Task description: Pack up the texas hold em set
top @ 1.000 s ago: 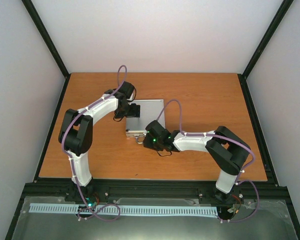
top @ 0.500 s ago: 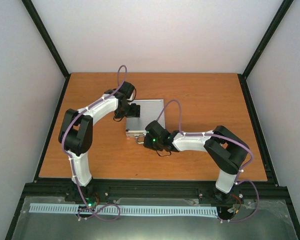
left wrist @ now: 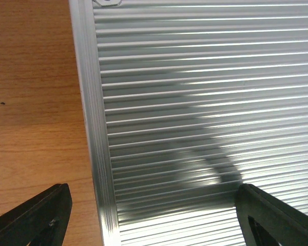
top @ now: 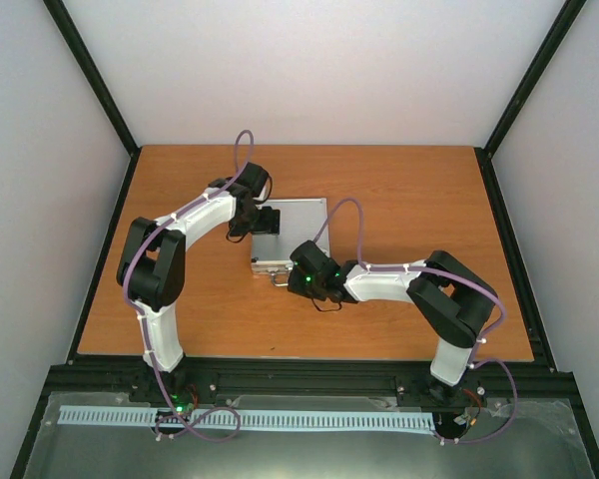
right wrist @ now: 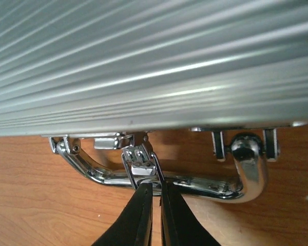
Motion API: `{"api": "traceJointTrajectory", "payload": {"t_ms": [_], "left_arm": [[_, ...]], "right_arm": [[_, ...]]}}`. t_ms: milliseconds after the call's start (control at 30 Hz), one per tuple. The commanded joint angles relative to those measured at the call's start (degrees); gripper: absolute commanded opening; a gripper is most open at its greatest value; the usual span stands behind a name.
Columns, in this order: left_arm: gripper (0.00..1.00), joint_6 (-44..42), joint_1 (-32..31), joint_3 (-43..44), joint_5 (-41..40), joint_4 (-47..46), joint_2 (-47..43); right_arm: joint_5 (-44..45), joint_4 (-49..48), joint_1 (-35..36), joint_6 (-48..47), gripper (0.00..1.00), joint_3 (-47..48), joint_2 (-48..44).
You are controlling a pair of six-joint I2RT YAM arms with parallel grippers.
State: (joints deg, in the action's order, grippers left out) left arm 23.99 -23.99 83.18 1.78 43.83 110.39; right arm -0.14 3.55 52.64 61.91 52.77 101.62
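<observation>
Wooden tabletop (top: 399,200) bore the shut, ribbed silver aluminium case (top: 299,215). The right pincer (right wrist: 155,190), clenched on its chrome latch (right wrist: 138,158), needed a firm flush press, with the released left pincer (left wrist: 154,205) bracing the lid.

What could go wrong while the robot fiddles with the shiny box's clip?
The right end effector is at the little latch with only its thin tips, so it may slip off.
The handle lies right beside the latch; the tips could snag it and drag the case.
The left end effector is open across the case's edge, so it might not steady it.
</observation>
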Motion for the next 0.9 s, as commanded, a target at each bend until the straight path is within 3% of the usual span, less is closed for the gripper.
{"api": "traceJointTrajectory", "payload": {"t_ms": [0, 533, 667, 867], "left_arm": [[0.9, -0.87, 0.25, -2.36, -1.71, 3.01, 3.31], [0.9, -0.93, 0.26, -2.34, -1.43, 2.93, 3.76], [0.9, -0.97, 0.26, -2.03, -1.3, 3.09, 4.0], [0.9, -0.96, 0.26, -1.63, -1.08, 3.19, 4.44]], "right_arm": [[5.25, -2.97, -0.24, 1.06, 0.07, -0.66, -1.56], [4.93, -5.64, -1.29, 0.13, 0.03, 0.24, -2.28], [4.39, -2.25, -1.4, -0.42, 0.04, 1.93, -2.2], [1.87, 0.91, -1.24, -3.24, 0.33, 2.4, -2.9]]}}
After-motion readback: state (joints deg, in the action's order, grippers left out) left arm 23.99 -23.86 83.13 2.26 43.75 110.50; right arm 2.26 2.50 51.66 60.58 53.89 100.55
